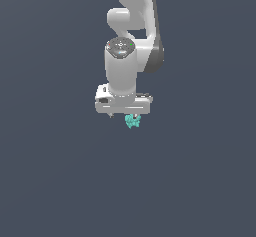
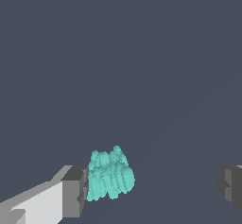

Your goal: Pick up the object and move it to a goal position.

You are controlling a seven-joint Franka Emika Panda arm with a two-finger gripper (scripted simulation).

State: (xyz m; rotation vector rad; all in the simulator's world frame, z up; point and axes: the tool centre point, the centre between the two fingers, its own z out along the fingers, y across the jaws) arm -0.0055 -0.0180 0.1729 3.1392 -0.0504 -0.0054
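Observation:
The object point(image 1: 132, 122) is a small turquoise knobbly clump, seen just under the white hand in the exterior view. In the wrist view the object point(image 2: 109, 175) lies between the two fingers, close against one grey fingertip point(image 2: 74, 191) and far from the other. My gripper point(image 2: 152, 190) is open, with the jaws wide apart around the clump; it also shows in the exterior view point(image 1: 131, 117), pointing straight down. Whether the near fingertip touches the clump I cannot tell.
A plain dark grey-blue surface point(image 1: 55, 181) fills both views. The white arm point(image 1: 130, 11) rises behind the hand toward the top of the exterior view. No other objects or marker show.

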